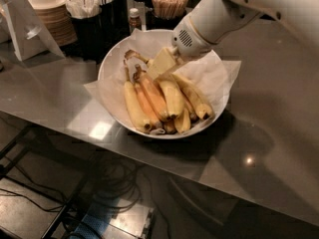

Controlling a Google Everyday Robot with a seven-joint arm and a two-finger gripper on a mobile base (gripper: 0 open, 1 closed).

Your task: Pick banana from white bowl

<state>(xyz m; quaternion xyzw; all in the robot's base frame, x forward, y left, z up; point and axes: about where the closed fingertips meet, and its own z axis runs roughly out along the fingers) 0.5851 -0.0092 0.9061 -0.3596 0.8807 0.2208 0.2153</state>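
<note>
The white bowl [110, 63], lined with crinkled white paper, stands on the grey counter at the centre of the camera view. Several ripe yellow bananas lie in it side by side, tips toward the front rim. The leftmost banana [135, 106] lies in full view. My gripper [161, 62], pale yellow on the end of a white arm coming in from the upper right, sits just over the stem ends of the bananas at the back of the bowl. A brown stem [131, 54] sticks out to its left. The gripper hides the banana tops beneath it.
The bowl rests on a grey counter [259, 133]. Behind it stand a stack of pale paper bowls [47, 6], a dark holder with napkins [87, 6], a small bottle [133, 19] and a cup of wooden sticks [170, 3]. Cables lie on the floor below the counter's front edge.
</note>
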